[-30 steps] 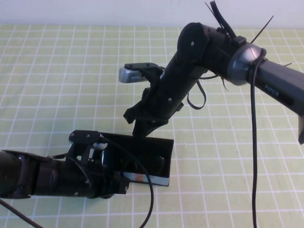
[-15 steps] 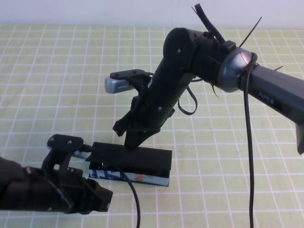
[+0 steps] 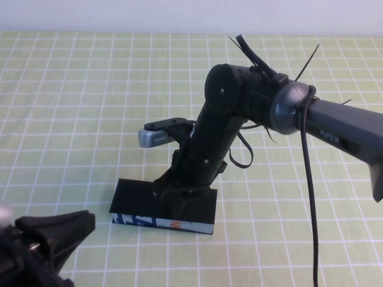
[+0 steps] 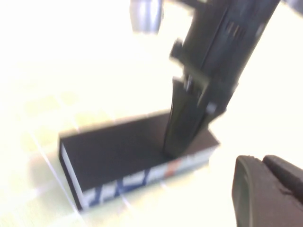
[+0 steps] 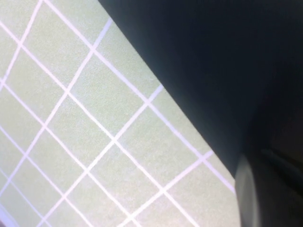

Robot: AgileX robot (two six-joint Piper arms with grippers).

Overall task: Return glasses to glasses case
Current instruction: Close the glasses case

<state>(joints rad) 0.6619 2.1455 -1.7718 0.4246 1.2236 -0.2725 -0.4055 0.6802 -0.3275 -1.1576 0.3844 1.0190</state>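
The glasses case (image 3: 139, 196) lies shut on the checked mat, its flat black lid down and its blue, white and orange front side facing me. The glasses are hidden. My right gripper (image 3: 179, 201) is shut, and its tips press on the right part of the lid; the left wrist view shows the right gripper (image 4: 178, 147) meeting the glasses case (image 4: 113, 152) there. In the right wrist view the lid (image 5: 213, 61) takes up only the right part of the frame beside one finger (image 5: 265, 194). My left gripper (image 3: 82, 223) is shut, empty, and sits off the case's near left corner. The left gripper (image 4: 261, 176) shows its fingertips together.
The green mat (image 3: 72, 107) with a white grid covers the whole table. The right arm (image 3: 335, 128) slants in from the right, with a loose black cable (image 3: 311, 209) hanging from it. A grey wrist camera (image 3: 157, 136) juts out to the left above the case.
The case lid stood open a second ago and now lies flat. My right gripper came down onto the lid. My left gripper drew back from the case towards the near left corner.
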